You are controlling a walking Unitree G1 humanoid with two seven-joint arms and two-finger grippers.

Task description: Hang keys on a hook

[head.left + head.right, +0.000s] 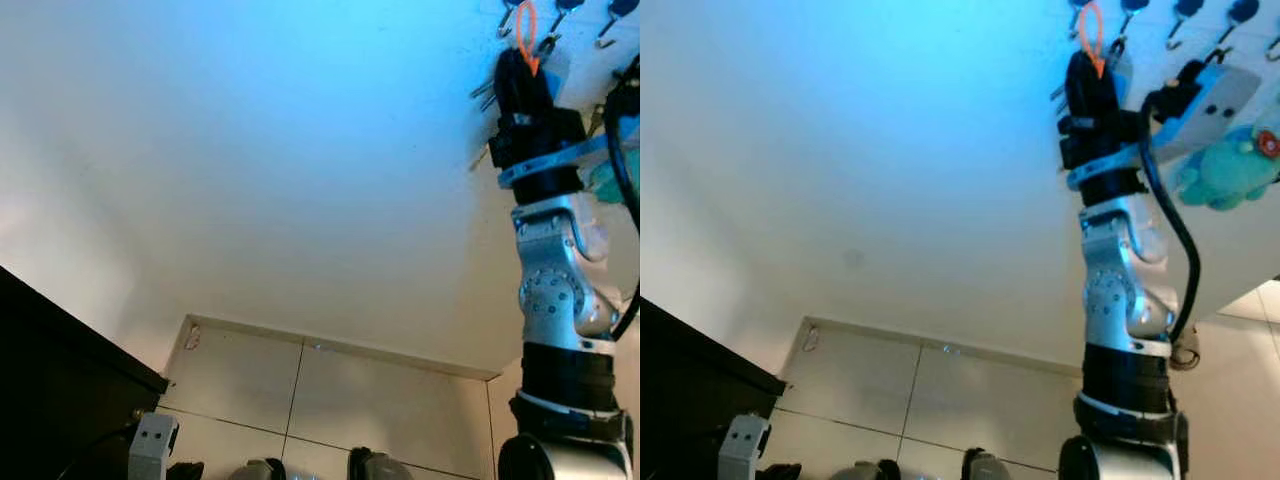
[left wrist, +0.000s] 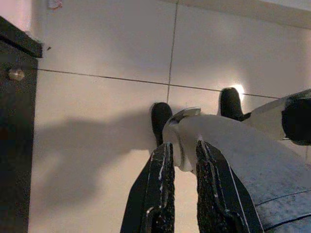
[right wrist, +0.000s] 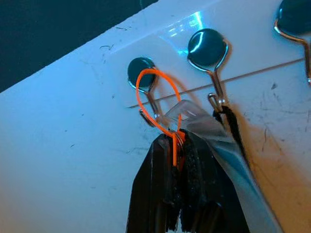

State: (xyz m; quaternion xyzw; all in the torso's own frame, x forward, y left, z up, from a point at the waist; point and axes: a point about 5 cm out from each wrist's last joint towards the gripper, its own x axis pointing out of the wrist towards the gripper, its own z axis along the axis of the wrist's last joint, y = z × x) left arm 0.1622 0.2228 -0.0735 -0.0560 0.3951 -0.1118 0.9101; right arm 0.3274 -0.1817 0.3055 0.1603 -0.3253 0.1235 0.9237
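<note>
My right gripper (image 1: pixel 520 70) is raised against the white wall, shut on the keys' thin orange loop (image 1: pixel 526 35). Silver keys (image 1: pixel 483 92) dangle beside its fingers. In the right wrist view the orange loop (image 3: pixel 175 145) rises from between the black fingers (image 3: pixel 155 184). It lies across the wire hook (image 3: pixel 148 102), its top at the dark round knob (image 3: pixel 141 72). Whether it is caught on the hook I cannot tell. My left gripper (image 2: pixel 181 194) hangs low, pointing at the floor, fingers close together with nothing between them.
More knobbed hooks (image 3: pixel 208 48) line the wall to the right; one carries a black strap (image 3: pixel 233 126) and a clear plastic piece. A teal plush toy (image 1: pixel 1225 170) and a white-blue item (image 1: pixel 1215 100) hang nearby. A dark cabinet (image 1: pixel 50 380) stands at left on the tiled floor (image 1: pixel 380 400).
</note>
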